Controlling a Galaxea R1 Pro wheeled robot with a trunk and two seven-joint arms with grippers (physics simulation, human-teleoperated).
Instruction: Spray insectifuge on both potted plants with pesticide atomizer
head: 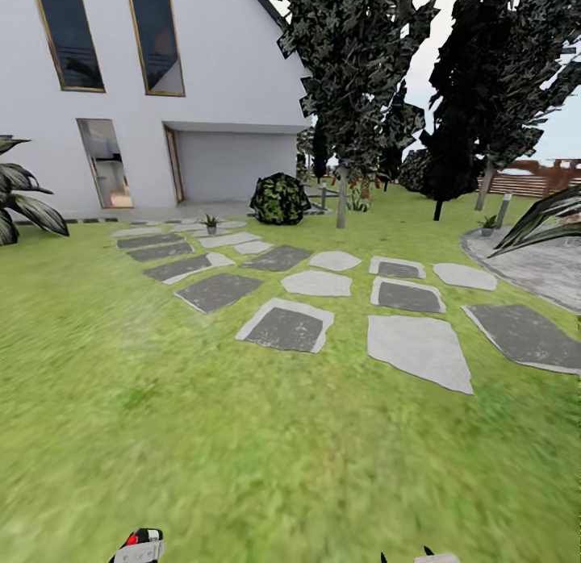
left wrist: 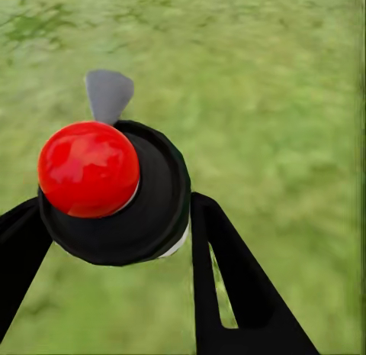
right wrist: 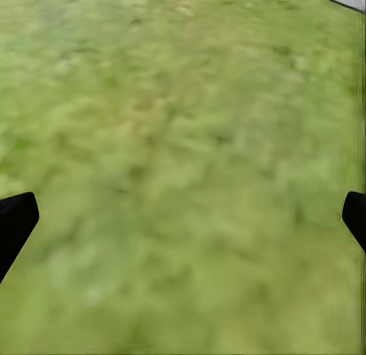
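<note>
My left gripper (left wrist: 114, 240) holds the pesticide atomizer (left wrist: 114, 191) between its 2 fingers, above the lawn (head: 242, 434). My right gripper (right wrist: 183, 217) is wide open over grass. 2 potted plants (head: 211, 223) (head: 488, 223) stand far ahead, beside the stepping stones (head: 286, 327) and the paved patch (head: 541, 268).

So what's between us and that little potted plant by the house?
In the head view, lawn first, then grey stepping stones leading to the potted plant. The left gripper holds the atomizer.
</note>
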